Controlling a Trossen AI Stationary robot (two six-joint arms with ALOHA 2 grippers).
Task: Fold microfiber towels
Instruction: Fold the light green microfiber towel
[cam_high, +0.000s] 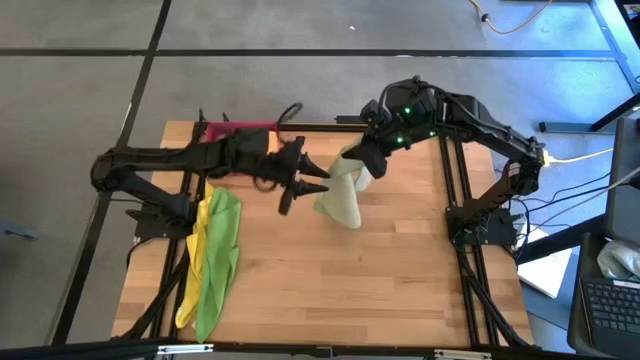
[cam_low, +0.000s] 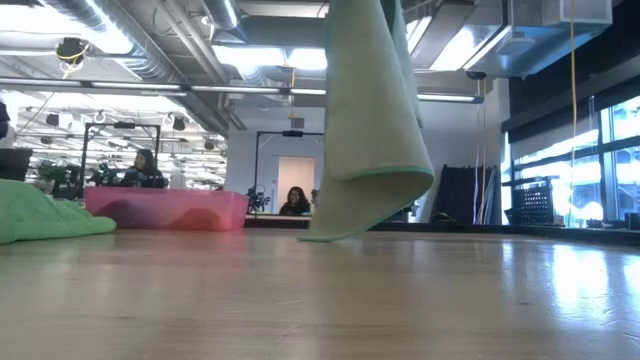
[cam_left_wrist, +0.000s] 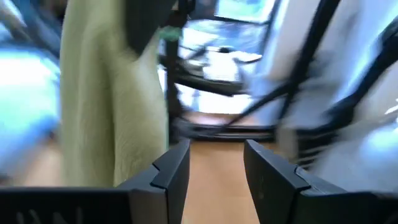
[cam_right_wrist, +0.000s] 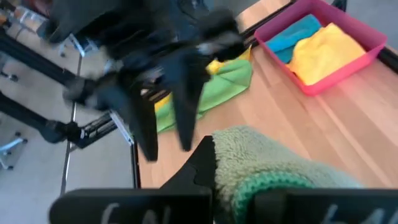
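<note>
A pale olive-green towel (cam_high: 340, 198) hangs from my right gripper (cam_high: 362, 165), which is shut on it above the table's middle. In the low view the towel (cam_low: 365, 120) drops as a folded drape whose lower end (cam_low: 335, 232) reaches the tabletop. My left gripper (cam_high: 315, 185) stands open, level, just left of the hanging towel. In its wrist view the towel (cam_left_wrist: 112, 99) hangs beside the open fingers (cam_left_wrist: 174, 171), not between them. A bright green towel (cam_high: 220, 255) and a yellow one (cam_high: 192, 270) lie heaped at the near left. My right gripper pinches the towel's upper part (cam_right_wrist: 261, 165) between its two fingers, beside a green hemmed edge (cam_right_wrist: 267, 186); several layers look bunched there. The fingers slant downward from the table's right. The towel hangs slack below them, its lower end (cam_low: 335, 232) at the tabletop.
A pink-red tray (cam_right_wrist: 348, 59) stands at the far left, holding a teal cloth (cam_right_wrist: 298, 34) and a yellow cloth (cam_right_wrist: 326, 50); my left arm (cam_high: 190, 160) partly covers it in the high view. Bare wood (cam_high: 380, 290) lies near and right. People sit in the room behind.
</note>
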